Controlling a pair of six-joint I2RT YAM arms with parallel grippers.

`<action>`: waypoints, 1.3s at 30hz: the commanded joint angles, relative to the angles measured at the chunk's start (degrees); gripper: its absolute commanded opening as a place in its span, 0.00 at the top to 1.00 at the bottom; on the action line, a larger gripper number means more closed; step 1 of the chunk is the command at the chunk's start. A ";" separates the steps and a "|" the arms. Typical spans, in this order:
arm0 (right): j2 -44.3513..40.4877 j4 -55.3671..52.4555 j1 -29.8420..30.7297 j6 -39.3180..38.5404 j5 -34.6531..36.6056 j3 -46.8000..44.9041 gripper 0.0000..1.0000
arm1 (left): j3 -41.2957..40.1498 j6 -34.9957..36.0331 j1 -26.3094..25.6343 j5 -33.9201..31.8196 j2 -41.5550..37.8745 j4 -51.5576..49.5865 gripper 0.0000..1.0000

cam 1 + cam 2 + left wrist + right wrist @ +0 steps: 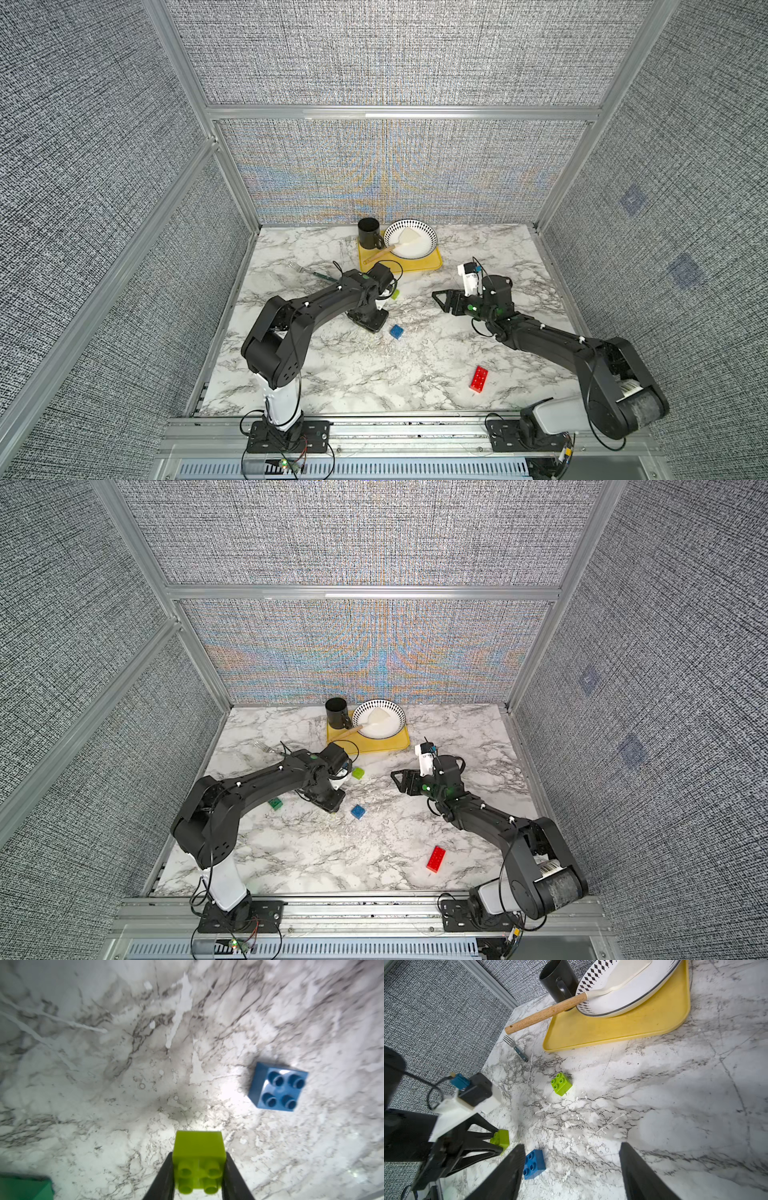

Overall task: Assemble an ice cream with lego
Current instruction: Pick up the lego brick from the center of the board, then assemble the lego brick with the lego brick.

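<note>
Left pincer (pixel 198 1159) clamped on lime brick (pixel 198 1147); blue brick (pixel 278 1088) nearby on tabletop (pixel 104 1084); right pincer (pixel 572 1147) spread wide, empty

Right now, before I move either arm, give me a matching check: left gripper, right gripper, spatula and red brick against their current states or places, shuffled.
1 left gripper
2 right gripper
3 spatula
4 red brick

a head in the bowl
b open, empty
c loose on the table
d shut on a lime-green brick

Pairs: 1-d, 2-b, 3-a, 4-c
</note>
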 commanded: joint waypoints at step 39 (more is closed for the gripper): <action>1.50 0.47 0.03 -0.05 0.86 0.50 0.27 | 13.34 -1.19 -9.25 -3.45 14.00 -3.57 0.98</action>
